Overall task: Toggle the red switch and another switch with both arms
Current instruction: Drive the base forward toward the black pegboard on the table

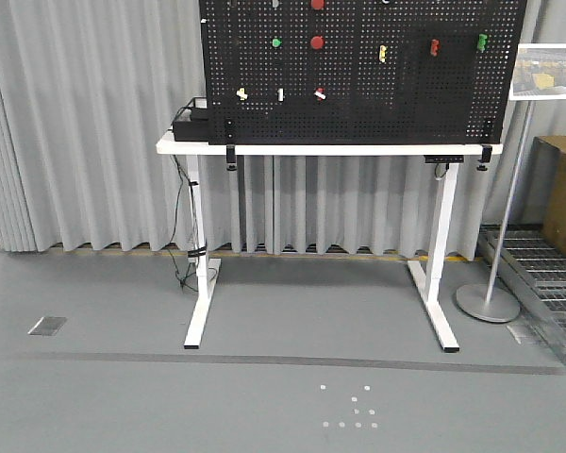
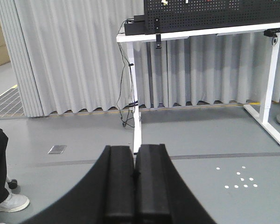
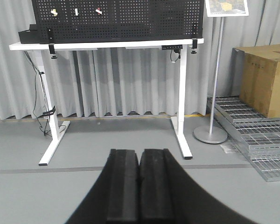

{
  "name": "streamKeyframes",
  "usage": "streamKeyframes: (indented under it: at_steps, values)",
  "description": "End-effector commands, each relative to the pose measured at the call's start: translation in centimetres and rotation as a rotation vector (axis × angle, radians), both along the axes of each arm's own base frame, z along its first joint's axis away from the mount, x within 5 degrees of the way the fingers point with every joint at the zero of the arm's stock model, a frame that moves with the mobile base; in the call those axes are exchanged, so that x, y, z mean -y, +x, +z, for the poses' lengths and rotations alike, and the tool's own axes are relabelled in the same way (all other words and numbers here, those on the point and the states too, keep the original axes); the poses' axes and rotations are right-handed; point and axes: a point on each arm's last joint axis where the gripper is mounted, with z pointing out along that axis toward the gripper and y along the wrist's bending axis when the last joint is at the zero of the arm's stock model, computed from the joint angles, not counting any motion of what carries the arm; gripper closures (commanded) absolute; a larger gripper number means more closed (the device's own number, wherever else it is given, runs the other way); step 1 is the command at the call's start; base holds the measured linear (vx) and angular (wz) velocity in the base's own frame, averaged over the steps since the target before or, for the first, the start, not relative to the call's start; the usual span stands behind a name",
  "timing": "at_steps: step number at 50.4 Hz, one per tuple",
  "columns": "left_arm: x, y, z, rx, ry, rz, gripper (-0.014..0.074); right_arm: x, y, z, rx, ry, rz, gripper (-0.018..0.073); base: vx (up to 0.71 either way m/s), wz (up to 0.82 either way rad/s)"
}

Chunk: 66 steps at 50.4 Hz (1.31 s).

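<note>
A black pegboard [image 1: 358, 104] stands on a white table [image 1: 321, 148] across the room. In its bottom row the red switch [image 1: 319, 92] shows a red base and a white tip; it also appears in the right wrist view [image 3: 98, 11]. To its left sit a plain white toggle [image 1: 281, 93] and another switch [image 1: 241, 93], white with a yellow mark, also in the right wrist view [image 3: 53, 11]. My left gripper [image 2: 134, 151] and right gripper [image 3: 139, 154] are both shut on nothing, low over the grey floor, far from the board. Neither arm shows in the front view.
Large round red buttons [image 1: 316, 42] and other coloured toggles dot the board. A black box [image 1: 191, 123] and cables sit at the table's left end. A sign stand [image 1: 491, 302], a cardboard box [image 3: 266, 79] and metal grates [image 3: 256, 140] are at the right. A person's shoe [image 2: 9, 203] is at the left.
</note>
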Motion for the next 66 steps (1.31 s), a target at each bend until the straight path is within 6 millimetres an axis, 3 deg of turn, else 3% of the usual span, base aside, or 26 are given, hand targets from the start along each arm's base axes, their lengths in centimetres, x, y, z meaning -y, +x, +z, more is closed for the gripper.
streamKeyframes:
  at_steps: [1,34,66]
  values:
    - [-0.09,-0.04,0.13,0.076,-0.01,0.012,0.0603,-0.04,-0.05,0.66,0.089,-0.012,0.005,0.0566,0.0,0.0]
    - [-0.09,-0.04,0.13,0.076,-0.01,0.012,0.0603,-0.04,-0.05,0.66,0.089,-0.012,0.005,0.0566,0.03,-0.02]
    - [-0.09,-0.04,0.13,0.076,-0.01,0.012,0.0603,-0.04,-0.05,0.66,0.089,-0.012,0.005,0.0566,0.22,-0.11]
